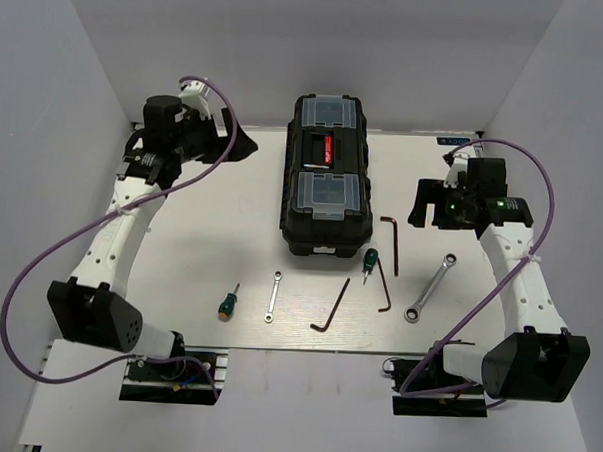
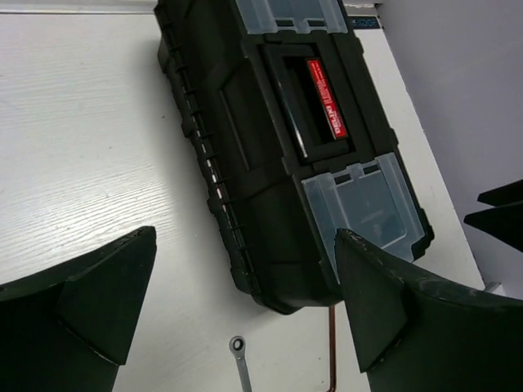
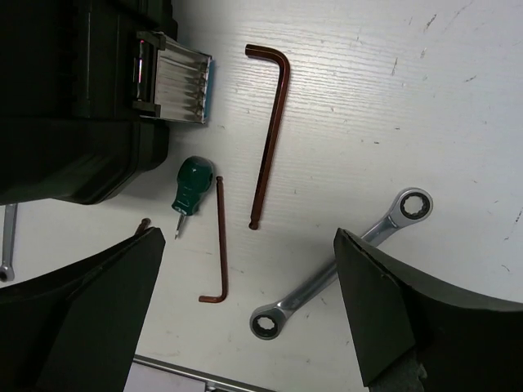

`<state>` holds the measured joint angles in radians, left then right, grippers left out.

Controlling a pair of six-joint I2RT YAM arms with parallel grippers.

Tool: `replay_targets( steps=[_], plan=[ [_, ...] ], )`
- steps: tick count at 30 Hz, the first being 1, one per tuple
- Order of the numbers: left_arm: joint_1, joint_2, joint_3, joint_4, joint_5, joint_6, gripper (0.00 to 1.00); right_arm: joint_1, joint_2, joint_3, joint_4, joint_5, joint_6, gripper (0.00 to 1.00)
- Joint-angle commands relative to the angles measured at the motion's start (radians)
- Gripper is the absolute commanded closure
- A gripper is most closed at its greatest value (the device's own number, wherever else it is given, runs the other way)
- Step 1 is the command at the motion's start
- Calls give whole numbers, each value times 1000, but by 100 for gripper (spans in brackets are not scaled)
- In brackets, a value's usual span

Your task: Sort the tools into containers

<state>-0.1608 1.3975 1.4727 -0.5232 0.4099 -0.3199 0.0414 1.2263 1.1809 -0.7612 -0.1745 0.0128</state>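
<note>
The tools lie on the white table in front of a shut black toolbox with two clear-lidded compartments. One green-handled screwdriver and a small silver wrench are at the left. A second screwdriver, three dark hex keys and the larger wrench are at the right. My left gripper hangs open beside the toolbox's far left end. My right gripper is open above the larger wrench, holding nothing.
White walls close in the table on the left, right and back. The toolbox's metal latch faces the right side. Both arm bases stand at the table's near edge.
</note>
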Motion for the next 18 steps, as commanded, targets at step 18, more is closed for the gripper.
replay_targets(
  steps=[18],
  plan=[
    [-160, 319, 432, -233, -101, 51, 6, 3, 36, 74, -52, -126, -122, 10]
  ],
)
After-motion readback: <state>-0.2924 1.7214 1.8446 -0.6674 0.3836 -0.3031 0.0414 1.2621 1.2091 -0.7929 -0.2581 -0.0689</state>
